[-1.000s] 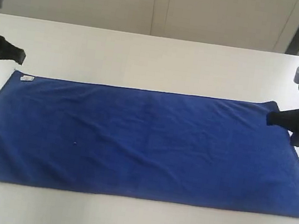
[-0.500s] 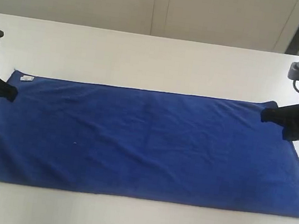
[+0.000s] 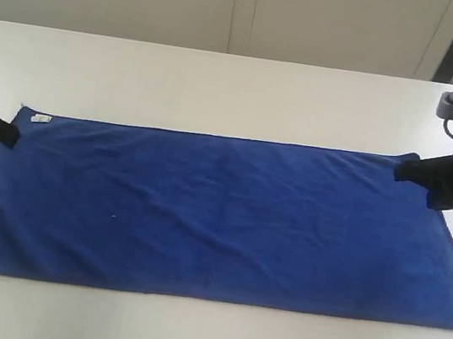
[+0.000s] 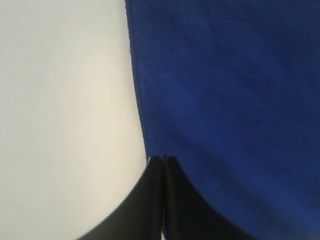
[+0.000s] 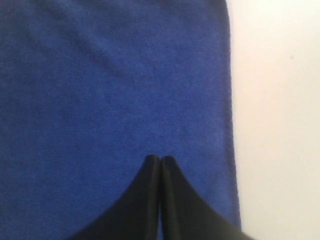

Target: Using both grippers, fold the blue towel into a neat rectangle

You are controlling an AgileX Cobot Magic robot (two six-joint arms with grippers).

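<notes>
While the deep royal-blue, fuzzy rectangular towel (image 3: 219, 220) was spread flat on the white table (image 3: 221, 92), the black left gripper (image 3: 11, 136) was found at its left short edge and the black right gripper (image 3: 401, 171) at its far right corner. Both sets of jaws were pressed together, with no cloth seen between them. A missed grasp, or cloth dragged into wrinkles, was judged likely unless the jaws were parted first. No containers were observed.
</notes>
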